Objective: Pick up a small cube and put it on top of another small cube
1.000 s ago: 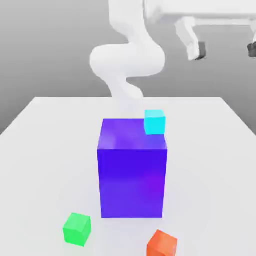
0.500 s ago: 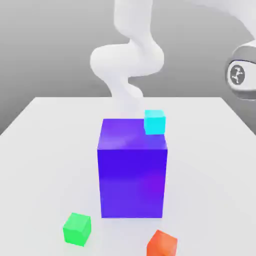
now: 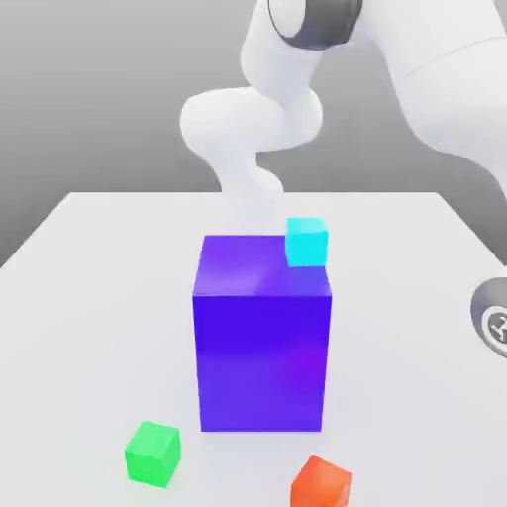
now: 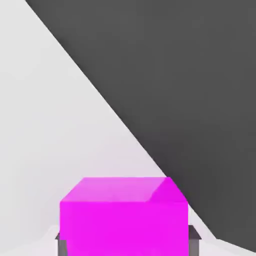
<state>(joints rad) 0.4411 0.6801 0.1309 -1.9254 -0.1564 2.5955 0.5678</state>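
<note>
a gripper [image 4: 128, 245] is clasping a pink cube [image 4: 124, 227] between its fingers, the grasp step seemingly calling next for a lift toward the green cube [image 3: 152, 455].

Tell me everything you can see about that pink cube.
The magenta-pink cube is small and plain, with smooth flat faces, one crossed by a darker patch at a corner. It looks solid, perhaps plastic. It sits squarely between the gripper's two closed fingers, one at each side, near the table's edge.

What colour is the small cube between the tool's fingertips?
Magenta-pink; the cube shows best in the hand view.
</note>
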